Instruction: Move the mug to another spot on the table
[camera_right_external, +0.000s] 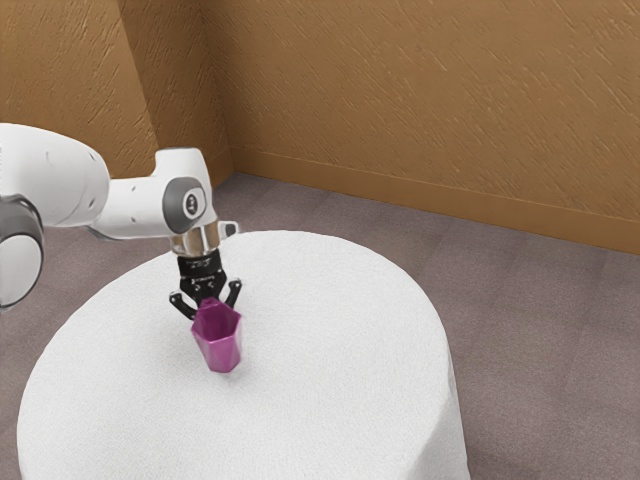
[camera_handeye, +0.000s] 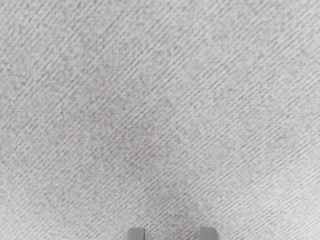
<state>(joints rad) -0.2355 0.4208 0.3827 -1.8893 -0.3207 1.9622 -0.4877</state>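
Black gripper (camera_right_external: 207, 298) spread above purple mug (camera_right_external: 218, 342), mug near middle of round table (camera_right_external: 350, 330), well in from edges

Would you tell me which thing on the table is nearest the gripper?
The purple mug, the one object on the white table, right beside the open gripper.

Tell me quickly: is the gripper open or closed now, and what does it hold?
Gripper: open, fingertips apart, nothing between them.
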